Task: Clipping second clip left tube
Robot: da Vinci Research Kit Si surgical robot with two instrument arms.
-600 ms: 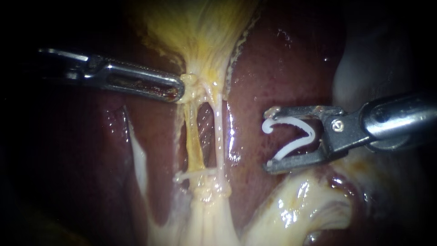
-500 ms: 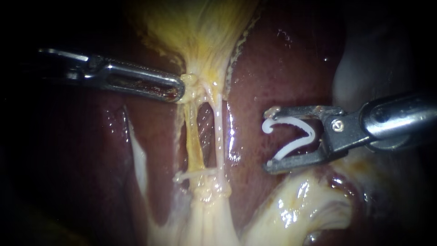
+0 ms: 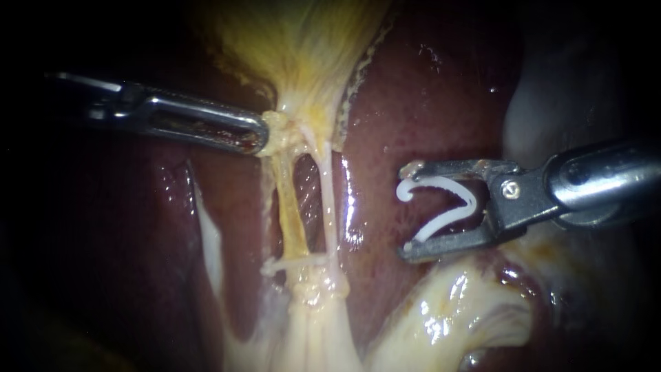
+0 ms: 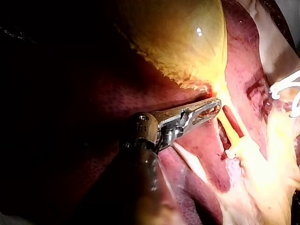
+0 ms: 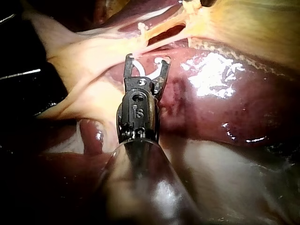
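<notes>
The endoscope view is filled by the dark red liver (image 3: 427,103), across which wet glints are scattered. At 12 o'clock the yellow gallbladder (image 3: 303,48) is seen, narrowing downward to a knot of tissue just left of centre. A glossy mass of pale tissue (image 3: 447,317) is spread from 5 to 6 o'clock.

The left instrument (image 3: 261,134) is brought in from 9 o'clock, and its jaws are clenched on the gallbladder's narrow end at that knot. The right instrument (image 3: 409,210) is brought in from 3 o'clock. Its jaws are held wide apart over the liver, well clear of the tubes, with their tips turned toward 9 o'clock.

Two tubes are strung from the knot toward 6 o'clock, with a dark gap between them. The left tube (image 3: 292,213) is the yellower one, and the right tube (image 3: 327,200) is thin and whitish.

An open white clip (image 3: 447,207) is seated between the right instrument's jaws and touched by both. A thin white crosspiece (image 3: 296,262) is laid across the left tube's lower end; what it is cannot be told.
</notes>
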